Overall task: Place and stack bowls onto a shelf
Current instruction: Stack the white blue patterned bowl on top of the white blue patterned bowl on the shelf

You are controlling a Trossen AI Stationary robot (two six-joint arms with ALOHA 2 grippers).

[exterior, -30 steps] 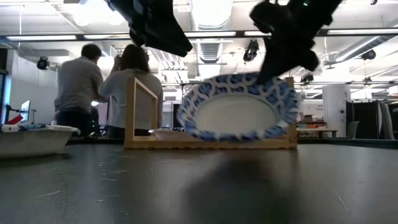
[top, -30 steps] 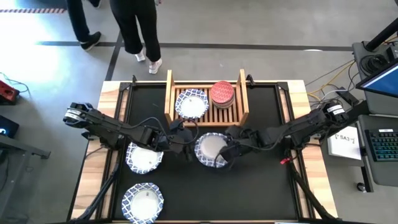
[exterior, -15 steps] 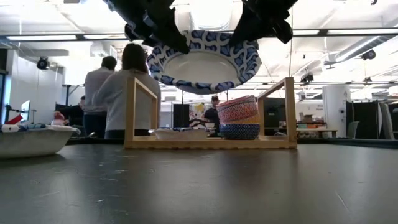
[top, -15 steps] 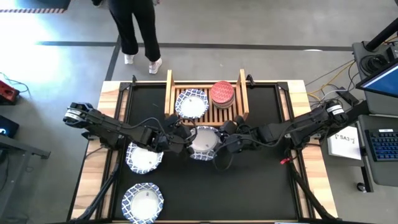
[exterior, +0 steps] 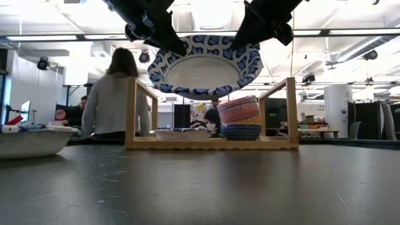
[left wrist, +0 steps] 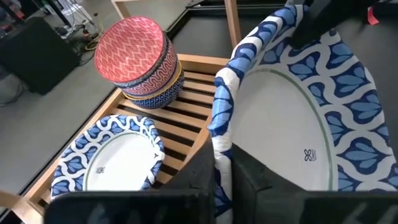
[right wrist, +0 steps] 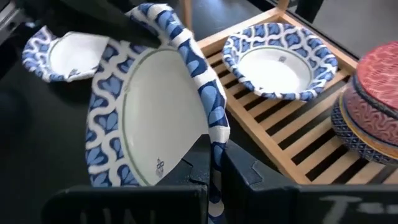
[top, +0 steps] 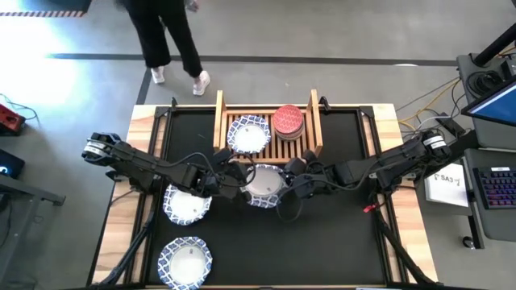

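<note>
While two white bowls with blue rims rest on the dark surface (top: 339, 242) at the left, one (top: 187, 203) beside the left arm and one (top: 185, 263) nearer the front edge, the left gripper (top: 234, 175) pinches the left rim of a third such bowl, the raised bowl (top: 264, 184). It hangs tilted in the air just in front of the wooden shelf (top: 316, 121). On the shelf's slats sit another patterned bowl (top: 247, 134) on the left and a stack of small bowls (top: 288, 122), red on top, on the right. The right gripper (top: 293, 179) has its fingers clamped on the raised bowl's right rim.
</note>
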